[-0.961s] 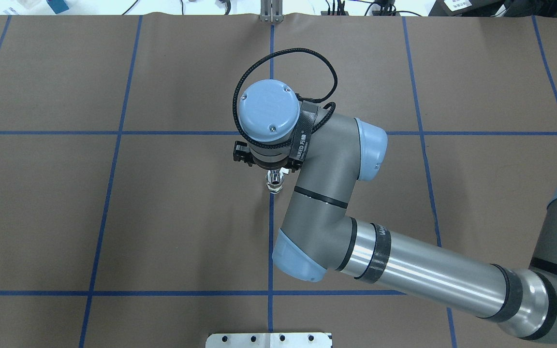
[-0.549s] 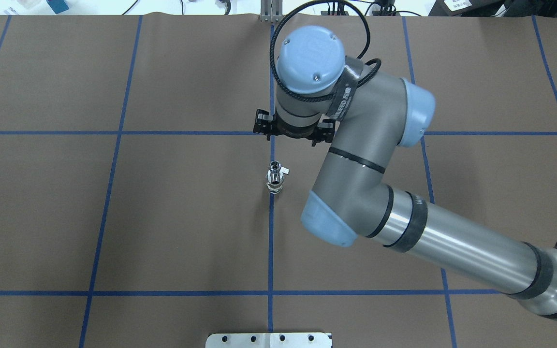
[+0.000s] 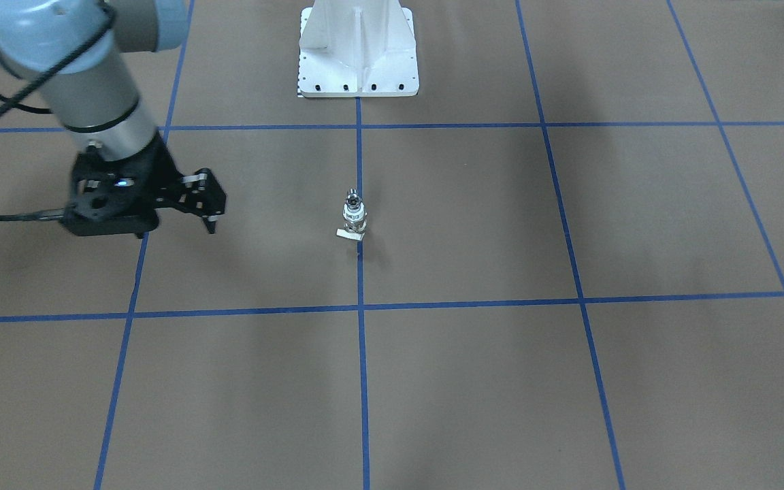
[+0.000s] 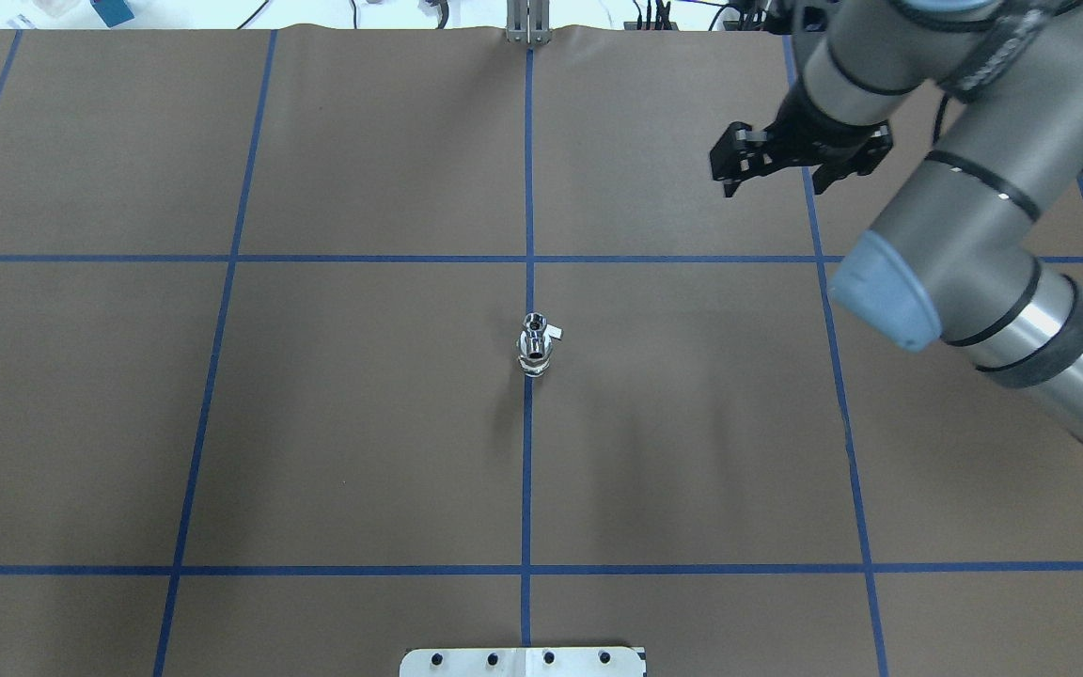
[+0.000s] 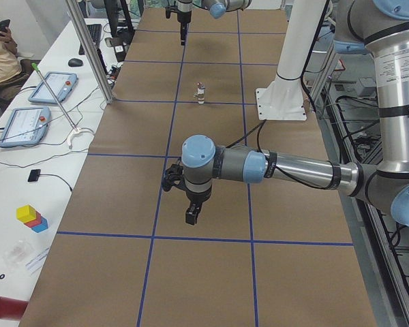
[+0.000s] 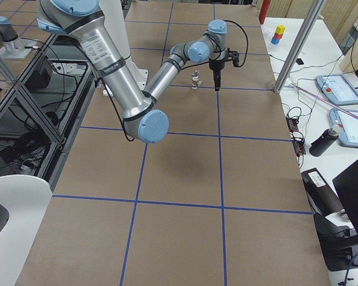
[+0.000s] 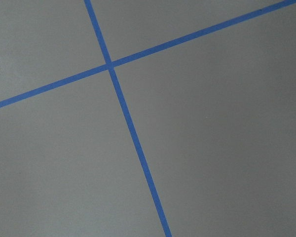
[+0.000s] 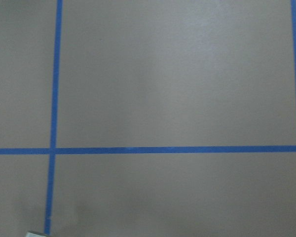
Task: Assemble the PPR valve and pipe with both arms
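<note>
The PPR valve stands upright at the table's centre on the blue tape line, its whitish lever tab pointing to the right. The pipe sits on top of it, hollow end up. The pair also shows in the front view, valve below pipe. My right gripper is open and empty, raised far to the right beyond the valve; it also shows in the front view. My left gripper shows only in the exterior left view, high over bare table; it is open.
The white bolted base stands at the robot's side of the table. A metal post and cables sit at the far edge. Blue tape lines grid the brown table. Both wrist views show only table and tape.
The right arm has lifted off the valve and pipe and swung up and to the far right. The valve and pipe stay standing in the same spot.
</note>
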